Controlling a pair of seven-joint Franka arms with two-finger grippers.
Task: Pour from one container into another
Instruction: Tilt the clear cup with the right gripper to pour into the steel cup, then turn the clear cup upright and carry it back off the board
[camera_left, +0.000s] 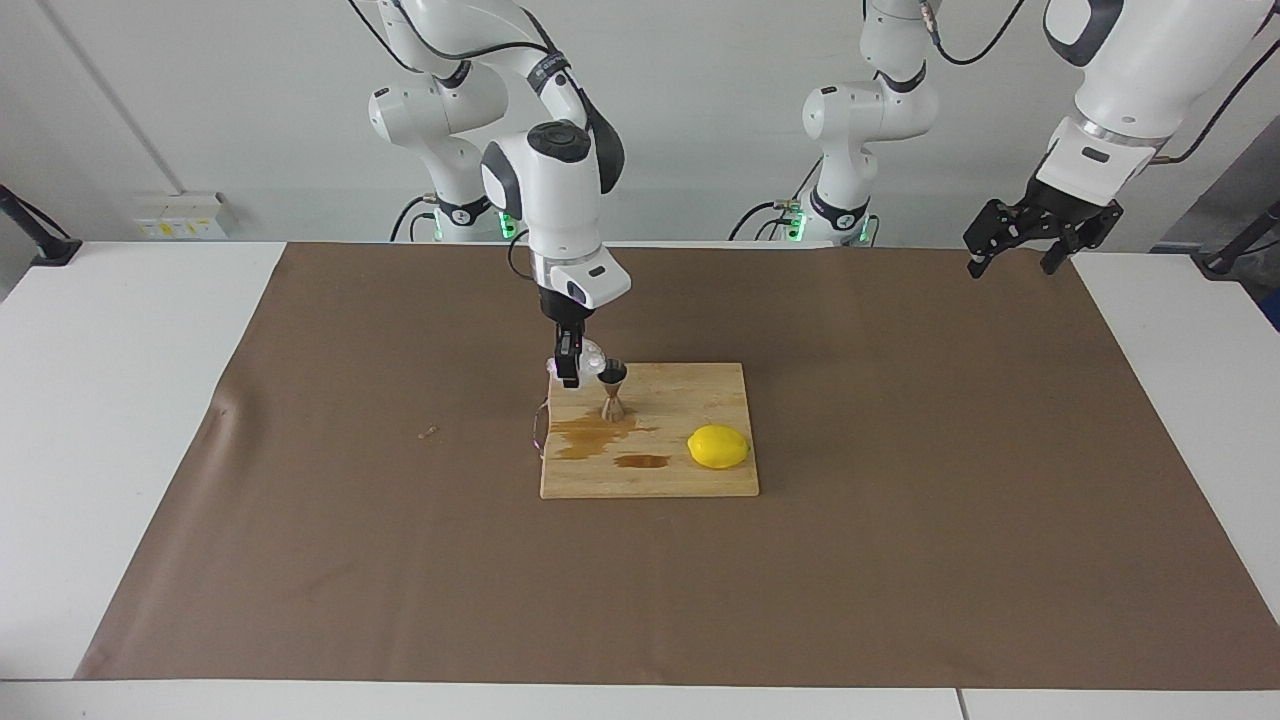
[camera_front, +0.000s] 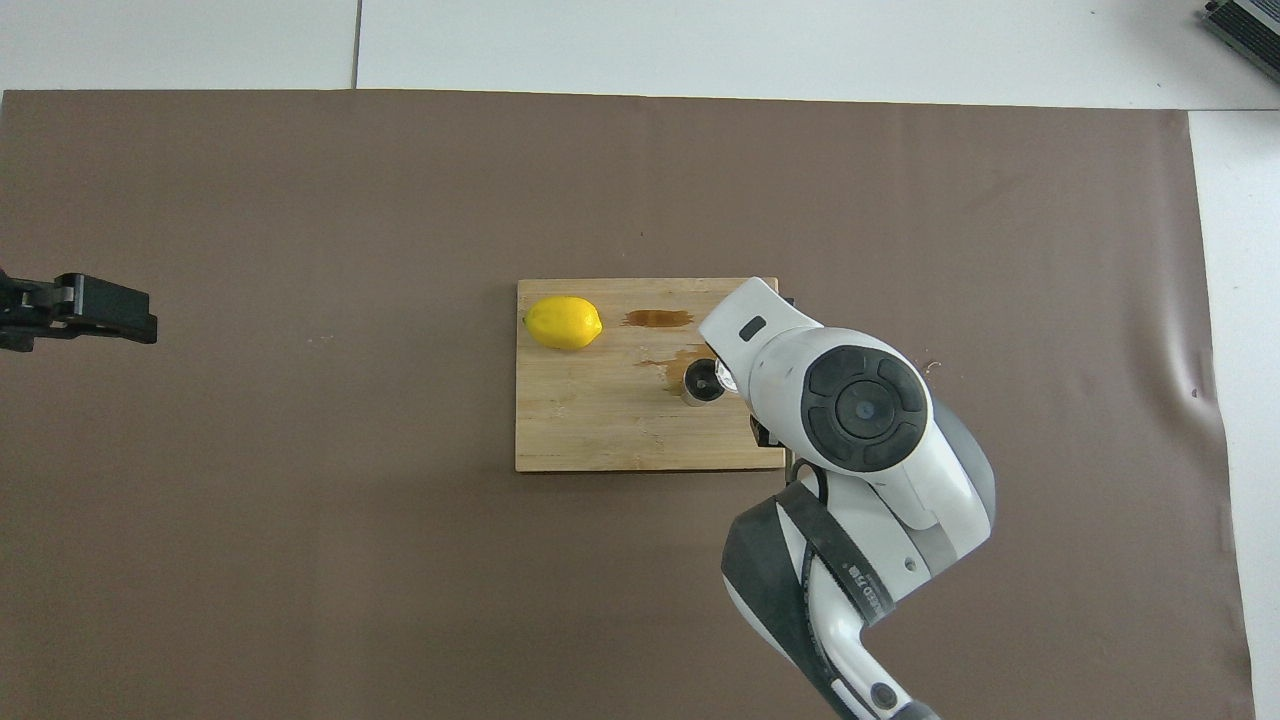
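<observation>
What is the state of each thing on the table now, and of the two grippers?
glass cup: held in the air, tipped toward the jigger's mouth.
jigger: upright on the board.
cutting board: flat on the brown mat, wet with brown spilled patches.
lemon: lying on the board, untouched.
right gripper: shut on the glass cup, over the board.
left gripper: open, empty, waiting over the mat's side edge.
</observation>
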